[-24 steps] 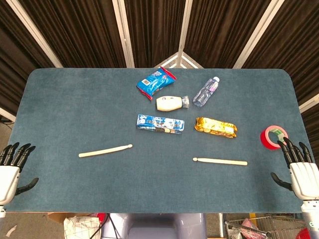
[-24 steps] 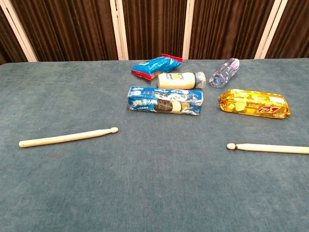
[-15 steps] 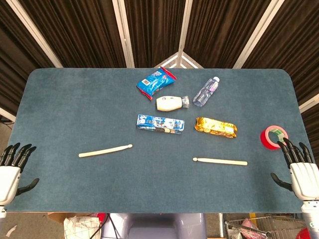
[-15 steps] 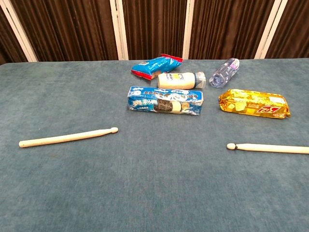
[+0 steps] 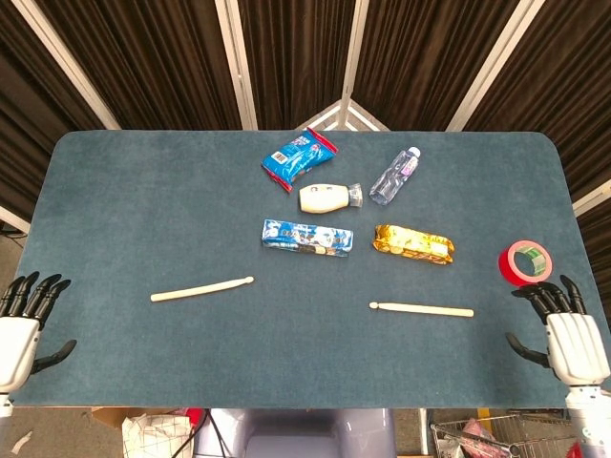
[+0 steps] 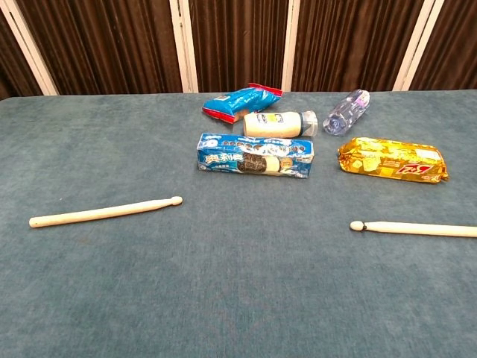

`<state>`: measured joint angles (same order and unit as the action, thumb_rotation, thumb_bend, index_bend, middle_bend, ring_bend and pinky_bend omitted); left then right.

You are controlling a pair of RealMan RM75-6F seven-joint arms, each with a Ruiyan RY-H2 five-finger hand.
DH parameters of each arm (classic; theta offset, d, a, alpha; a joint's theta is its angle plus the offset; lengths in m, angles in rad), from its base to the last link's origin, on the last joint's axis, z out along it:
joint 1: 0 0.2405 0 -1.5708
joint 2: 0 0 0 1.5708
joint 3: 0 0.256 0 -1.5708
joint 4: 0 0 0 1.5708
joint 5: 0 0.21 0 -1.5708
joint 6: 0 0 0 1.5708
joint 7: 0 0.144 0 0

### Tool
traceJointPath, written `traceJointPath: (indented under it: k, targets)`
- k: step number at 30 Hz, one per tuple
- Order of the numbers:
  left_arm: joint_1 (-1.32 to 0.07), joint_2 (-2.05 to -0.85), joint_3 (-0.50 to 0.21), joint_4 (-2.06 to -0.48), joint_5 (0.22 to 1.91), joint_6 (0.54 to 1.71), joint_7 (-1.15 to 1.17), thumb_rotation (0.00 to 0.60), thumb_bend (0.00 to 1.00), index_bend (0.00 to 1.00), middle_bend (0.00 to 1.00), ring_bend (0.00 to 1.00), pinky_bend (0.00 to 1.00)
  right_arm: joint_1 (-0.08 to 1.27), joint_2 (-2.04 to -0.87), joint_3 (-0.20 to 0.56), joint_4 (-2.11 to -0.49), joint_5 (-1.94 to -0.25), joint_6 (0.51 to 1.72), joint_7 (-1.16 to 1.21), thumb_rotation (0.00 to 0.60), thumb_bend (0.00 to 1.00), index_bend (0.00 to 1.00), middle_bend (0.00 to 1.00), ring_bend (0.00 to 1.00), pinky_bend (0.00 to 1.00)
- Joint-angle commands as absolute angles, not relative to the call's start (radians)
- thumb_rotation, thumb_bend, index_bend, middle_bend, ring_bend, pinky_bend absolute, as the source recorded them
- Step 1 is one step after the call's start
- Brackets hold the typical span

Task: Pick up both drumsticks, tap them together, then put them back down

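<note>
Two pale wooden drumsticks lie on the blue table. The left drumstick [image 5: 201, 288] [image 6: 104, 212] lies with its tip pointing right. The right drumstick [image 5: 421, 308] [image 6: 414, 227] lies with its tip pointing left. At the table's front left corner my left hand [image 5: 21, 329] is open, fingers spread, well left of its drumstick. My right hand [image 5: 565, 332] is open at the front right corner, right of the other drumstick. Neither hand holds anything. The chest view shows no hands.
Behind the drumsticks lie a blue cookie pack [image 5: 306, 237], a gold snack pack [image 5: 412, 243], a white bottle [image 5: 326, 197], a clear water bottle [image 5: 395, 175] and a blue bag [image 5: 299, 158]. A red tape roll [image 5: 523, 262] sits just beyond my right hand.
My right hand has moved slightly left and toward the front edge, uncovering the tape roll. My left hand and both drumsticks have not moved.
</note>
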<state>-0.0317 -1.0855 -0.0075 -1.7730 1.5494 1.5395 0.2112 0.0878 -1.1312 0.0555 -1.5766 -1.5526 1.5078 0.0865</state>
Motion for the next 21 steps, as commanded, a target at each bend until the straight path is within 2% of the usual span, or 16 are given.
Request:
traceJointPath:
  k: [1,12,21]
  targets:
    - [-0.03,-1.082,-0.011,-1.771,1.55,1.546,0.199,0.6,0.28,0.16,0.11,0.0,0.0,0.099,-1.143,0.053,-1.605,-1.548,1.483,0.046,0.6,0.25,0.36,0.32,0.2,0.05]
    - [-0.035,-1.077,-0.017,-1.759,1.543,1.54,0.17,0.6,0.28,0.16,0.12,0.0,0.0,0.25,-1.203,0.131,-1.67,-1.324,1.221,-0.22,0.6,0.25,0.36,0.37,0.22,0.05]
    - [-0.038,-1.079,-0.017,-1.76,1.537,1.531,0.178,0.6,0.28,0.16,0.12,0.0,0.0,0.344,-1.281,0.163,-1.664,-1.101,1.133,-0.521,0.6,0.25,0.36,0.39,0.24,0.04]
